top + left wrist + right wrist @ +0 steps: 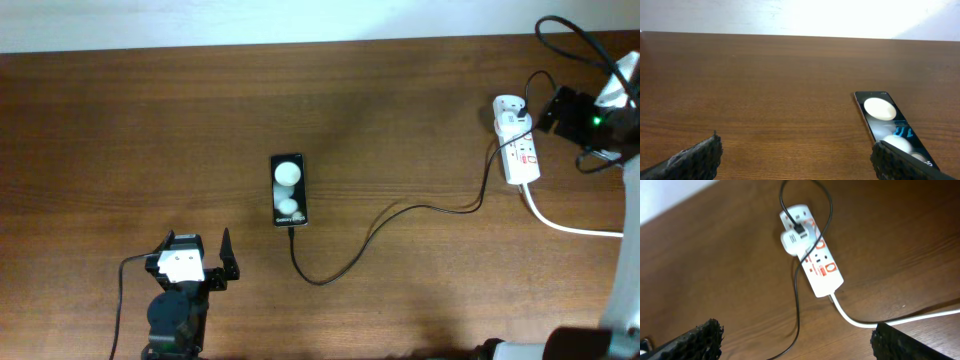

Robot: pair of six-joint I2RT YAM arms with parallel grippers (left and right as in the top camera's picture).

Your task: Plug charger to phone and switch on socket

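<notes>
The black phone [288, 190] lies flat mid-table with two white glints on its face; the left wrist view shows it at the right [883, 120]. The charger's thin black cable [400, 212] runs from the phone's near end, where its tip meets the phone, in a loop to the white adapter [508, 108]. The adapter sits in the white socket [519, 148], seen with orange switch marks in the right wrist view [816, 255]. My left gripper [197, 242] stands open, near-left of the phone. My right gripper [548, 112] hangs open just right of the socket, above the table.
A thick white cord [865, 322] leaves the socket's near end toward the right edge. The black cable [797, 295] passes between my right fingers [690, 340] below them. The table's far edge meets a white wall.
</notes>
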